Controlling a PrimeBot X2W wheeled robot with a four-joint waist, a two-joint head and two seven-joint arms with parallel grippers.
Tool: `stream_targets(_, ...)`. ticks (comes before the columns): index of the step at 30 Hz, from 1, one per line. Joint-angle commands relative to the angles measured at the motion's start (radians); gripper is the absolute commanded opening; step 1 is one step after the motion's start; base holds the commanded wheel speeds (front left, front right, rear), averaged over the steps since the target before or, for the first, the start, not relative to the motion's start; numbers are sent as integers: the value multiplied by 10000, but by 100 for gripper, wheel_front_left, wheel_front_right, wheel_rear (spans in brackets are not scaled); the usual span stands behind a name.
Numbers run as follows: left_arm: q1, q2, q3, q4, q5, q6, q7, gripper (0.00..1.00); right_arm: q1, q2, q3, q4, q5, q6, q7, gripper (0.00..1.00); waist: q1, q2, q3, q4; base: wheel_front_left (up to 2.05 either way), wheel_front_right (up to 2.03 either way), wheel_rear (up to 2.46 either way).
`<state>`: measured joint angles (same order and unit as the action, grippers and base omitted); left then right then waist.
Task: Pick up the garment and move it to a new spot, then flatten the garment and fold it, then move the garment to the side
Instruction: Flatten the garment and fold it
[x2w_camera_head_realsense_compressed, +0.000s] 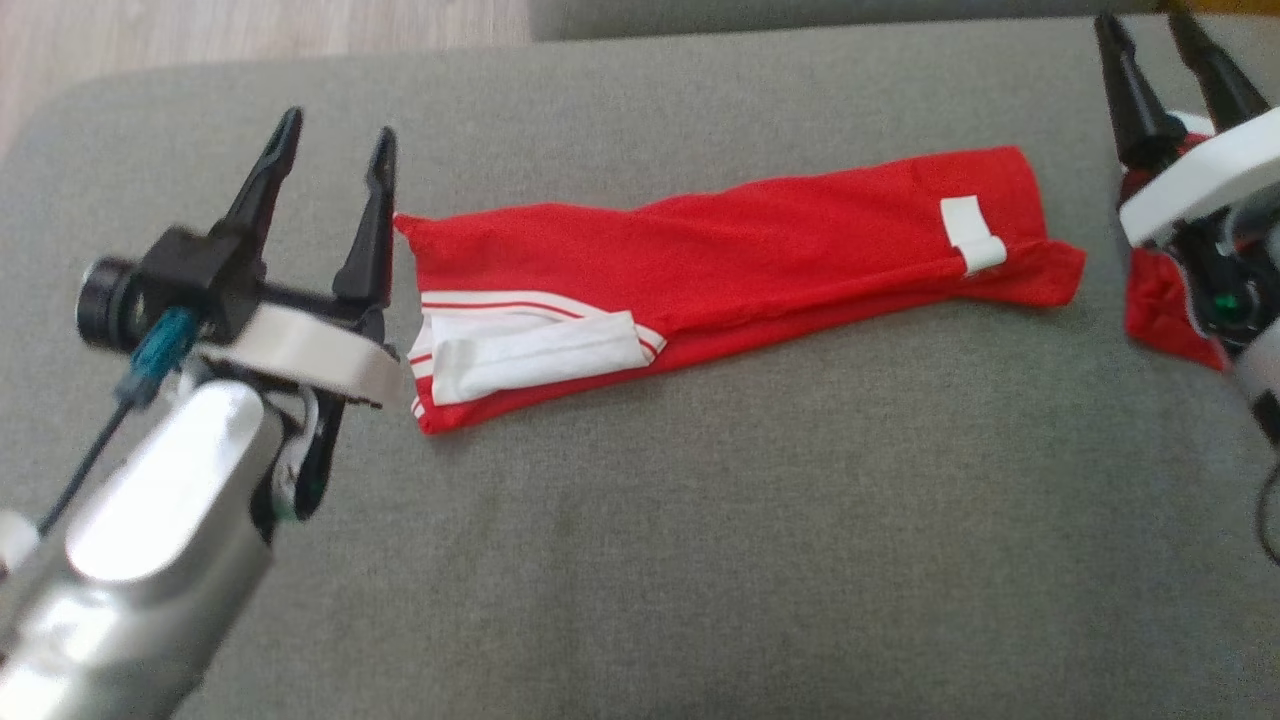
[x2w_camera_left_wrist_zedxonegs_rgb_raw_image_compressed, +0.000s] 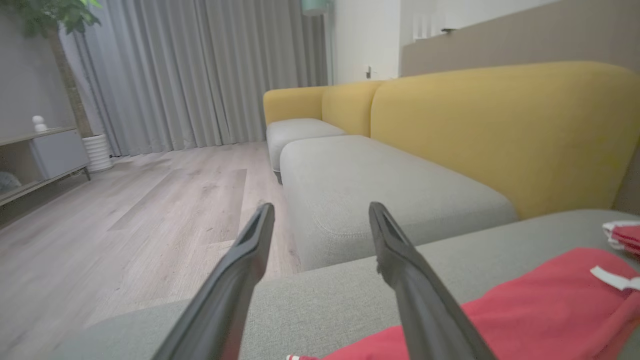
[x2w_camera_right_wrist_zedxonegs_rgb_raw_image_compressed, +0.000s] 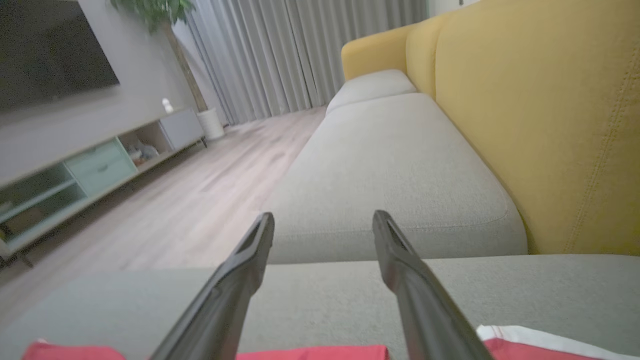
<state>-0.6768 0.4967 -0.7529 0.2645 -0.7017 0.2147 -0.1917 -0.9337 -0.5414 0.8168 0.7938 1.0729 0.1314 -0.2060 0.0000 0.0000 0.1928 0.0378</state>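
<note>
A red garment (x2w_camera_head_realsense_compressed: 740, 260) with white stripes and a white label lies in a long folded strip across the grey cushion (x2w_camera_head_realsense_compressed: 700, 520). My left gripper (x2w_camera_head_realsense_compressed: 340, 140) hovers open just beyond the strip's left end, nothing between its fingers. In the left wrist view the red garment (x2w_camera_left_wrist_zedxonegs_rgb_raw_image_compressed: 525, 305) lies to the lower right of the open left gripper (x2w_camera_left_wrist_zedxonegs_rgb_raw_image_compressed: 320, 210). My right gripper (x2w_camera_head_realsense_compressed: 1145, 25) stands open past the strip's right end, above another red garment (x2w_camera_head_realsense_compressed: 1160, 300). The right wrist view has red cloth (x2w_camera_right_wrist_zedxonegs_rgb_raw_image_compressed: 310, 352) at the bottom edge under the open right gripper (x2w_camera_right_wrist_zedxonegs_rgb_raw_image_compressed: 322, 217).
A yellow sofa back (x2w_camera_left_wrist_zedxonegs_rgb_raw_image_compressed: 500, 130) and another grey seat cushion (x2w_camera_left_wrist_zedxonegs_rgb_raw_image_compressed: 380, 185) stand beyond the work cushion. Wooden floor (x2w_camera_left_wrist_zedxonegs_rgb_raw_image_compressed: 125, 220) lies past the cushion's far edge. A TV cabinet (x2w_camera_right_wrist_zedxonegs_rgb_raw_image_compressed: 90, 165), curtains (x2w_camera_left_wrist_zedxonegs_rgb_raw_image_compressed: 200, 70) and a potted plant (x2w_camera_right_wrist_zedxonegs_rgb_raw_image_compressed: 155, 10) line the room.
</note>
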Motion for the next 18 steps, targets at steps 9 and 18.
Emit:
stream_targets(9, 1885, -688, 1864, -886, 174, 653, -694, 100, 1730, 1954, -4260, -1083, -3270, -7, -553, 100, 0, 0, -708, -178, 0, 0, 0)
stream_targets(18, 4144, -2159, 3424, -974, 1436, 146, -699, 100, 5328, 4420, -7455, -3498, -7135, -7, -556, 100, 0, 0, -906, -190, 0, 0, 0)
